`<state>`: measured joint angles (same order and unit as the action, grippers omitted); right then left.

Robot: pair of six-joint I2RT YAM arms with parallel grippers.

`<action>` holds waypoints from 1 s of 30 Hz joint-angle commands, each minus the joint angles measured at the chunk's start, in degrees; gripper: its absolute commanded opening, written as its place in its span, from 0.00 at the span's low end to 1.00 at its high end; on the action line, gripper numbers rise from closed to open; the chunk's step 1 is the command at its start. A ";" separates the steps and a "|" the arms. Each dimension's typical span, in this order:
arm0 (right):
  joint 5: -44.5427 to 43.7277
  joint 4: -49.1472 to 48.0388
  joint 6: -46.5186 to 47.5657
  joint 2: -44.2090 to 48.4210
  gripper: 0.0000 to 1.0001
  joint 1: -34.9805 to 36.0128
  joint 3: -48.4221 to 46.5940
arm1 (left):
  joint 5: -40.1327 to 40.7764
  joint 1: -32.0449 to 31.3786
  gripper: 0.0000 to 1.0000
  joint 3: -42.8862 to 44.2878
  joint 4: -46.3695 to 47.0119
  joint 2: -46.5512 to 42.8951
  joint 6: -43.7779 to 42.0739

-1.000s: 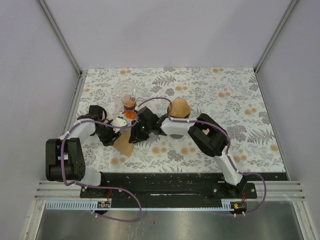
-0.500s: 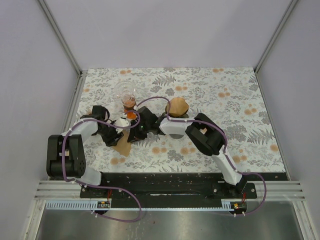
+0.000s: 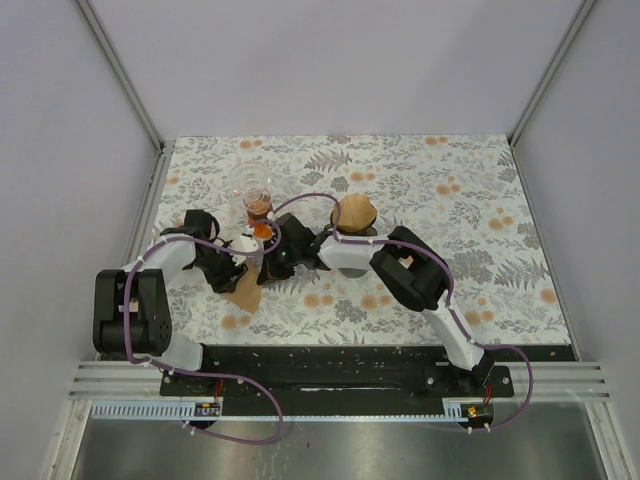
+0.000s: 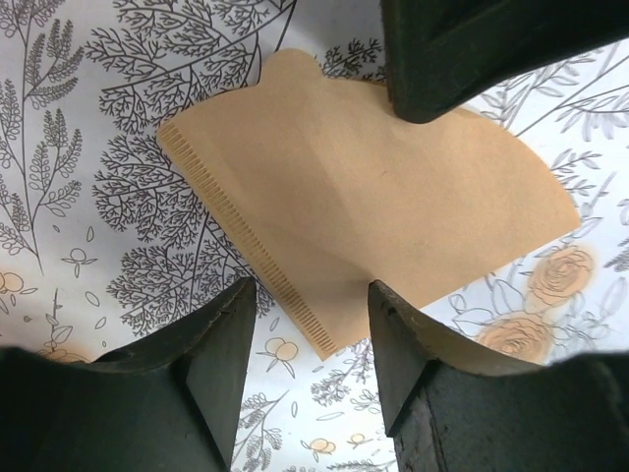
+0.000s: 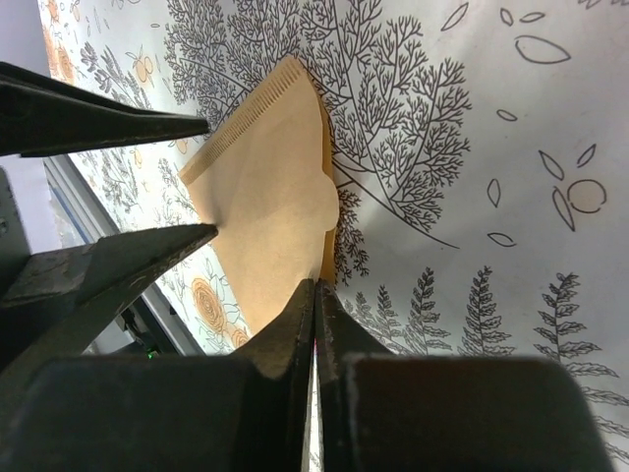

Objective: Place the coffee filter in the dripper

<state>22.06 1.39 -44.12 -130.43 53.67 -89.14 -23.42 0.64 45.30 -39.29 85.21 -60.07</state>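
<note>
The tan paper coffee filter lies flat on the floral cloth; it also shows in the left wrist view and the right wrist view. My left gripper is open, its fingers either side of the filter's near corner, low over the cloth. My right gripper is shut, its tips pinching the filter's opposite edge. The dripper stands to the right, behind the right forearm, apart from both grippers.
A clear glass flask with orange liquid stands just behind the two grippers. The right arm's elbow lies low across the middle of the table. Metal frame posts bound the cloth at the back corners.
The right gripper has closed on the filter, and the right arm has shifted slightly left. The filter has stayed on the cloth.
</note>
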 commanded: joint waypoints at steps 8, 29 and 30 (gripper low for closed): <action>-4.83 4.58 10.44 8.26 0.00 1.96 1.34 | -4.97 0.85 0.63 16.30 -18.17 -8.74 6.54; -3.79 17.07 41.72 22.84 0.00 6.97 3.09 | -14.10 1.20 0.69 39.41 -33.57 -8.92 15.33; -3.61 17.33 43.75 24.51 0.00 7.32 3.97 | -14.63 1.11 0.69 40.91 -34.10 -9.01 15.77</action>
<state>17.50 16.95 -12.53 -115.55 57.98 -86.17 -33.26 1.45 79.85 -70.19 77.56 -46.39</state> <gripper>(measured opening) 0.019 0.683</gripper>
